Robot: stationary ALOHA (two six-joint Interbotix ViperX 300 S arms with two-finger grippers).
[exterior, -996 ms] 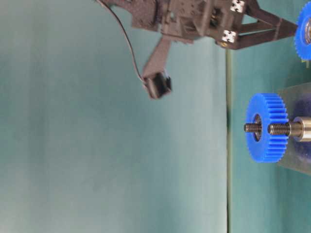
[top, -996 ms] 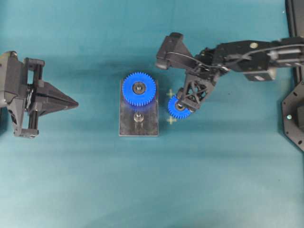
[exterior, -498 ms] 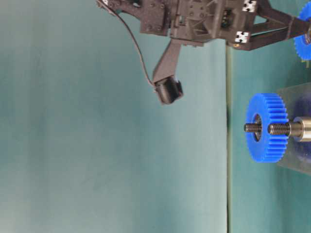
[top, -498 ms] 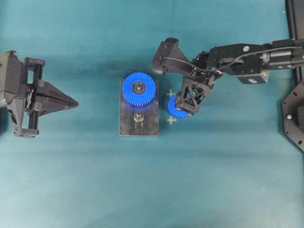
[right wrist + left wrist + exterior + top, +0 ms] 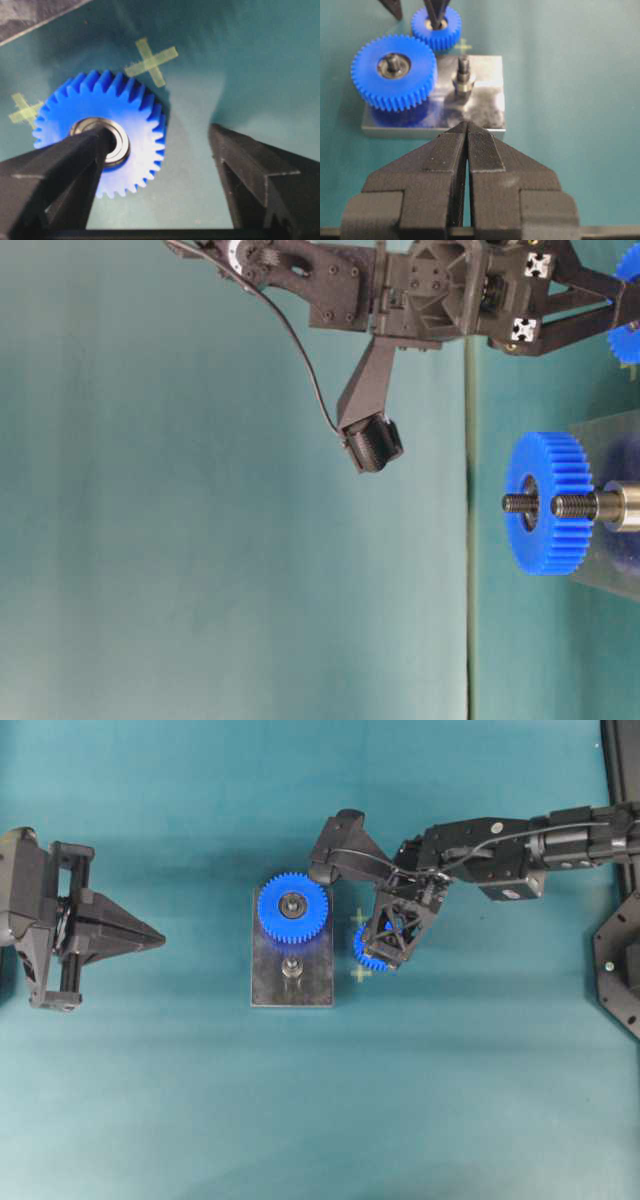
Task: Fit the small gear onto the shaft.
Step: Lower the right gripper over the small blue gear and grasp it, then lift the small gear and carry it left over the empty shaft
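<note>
1. Left gripper (image 5: 466,131) – nearest in the left wrist view, at 6 o'clock of the frame. Its two black ribbed fingers (image 5: 446,152) are pressed together, clenched on nothing, tips aimed at the near edge of the grey plate (image 5: 492,107). In the overhead view it sits far out at 9 o'clock, well apart from the plate.

2. Grey plate – flat on the teal table (image 5: 200,1100), near the middle of the overhead view.

3. The shaft (image 5: 463,75) – upright on the plate, thin metal peg with a round collar, bare. From the left wrist camera it stands at 3 o'clock of the large gear (image 5: 394,71), just beside its teeth. Overhead, the shaft (image 5: 291,967) lies at 6 o'clock of the large gear (image 5: 292,907).

4. Large gear – blue, seated on its own peg on the plate.

5. The small gear (image 5: 368,948) – flat on the table, off the plate at 3 o'clock of it, between two yellow tape crosses (image 5: 360,973).

6. Right gripper (image 5: 162,145) – reaches in from 3 o'clock of the overhead view, pointing down over the small gear (image 5: 102,130). Jaws spread wide, grasping nothing. In the right wrist view one finger (image 5: 75,155) overlaps the gear's metal-ringed centre hole; the other finger (image 5: 245,160) stands clear of the teeth, at 3 o'clock of the gear, over bare table. Whether the first finger touches the gear – cannot tell.
</note>
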